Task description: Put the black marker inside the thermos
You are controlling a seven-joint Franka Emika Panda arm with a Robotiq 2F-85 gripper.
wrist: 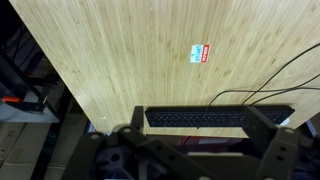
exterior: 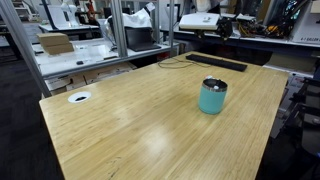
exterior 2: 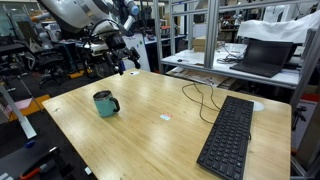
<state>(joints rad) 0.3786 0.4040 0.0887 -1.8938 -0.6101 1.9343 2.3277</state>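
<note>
The teal thermos stands upright on the wooden table and also shows in an exterior view. It does not appear in the wrist view. The black marker is not visible in any view. My gripper hangs high above the table's far edge, behind and above the thermos and well apart from it. In the wrist view the gripper is open with its two fingers wide apart and nothing between them. It looks down at the table from a height.
A long black keyboard with a cable lies on the table, also seen in the wrist view. A small red-and-white sticker is on the tabletop. A white ring sits near a corner. Shelves and desks surround the table.
</note>
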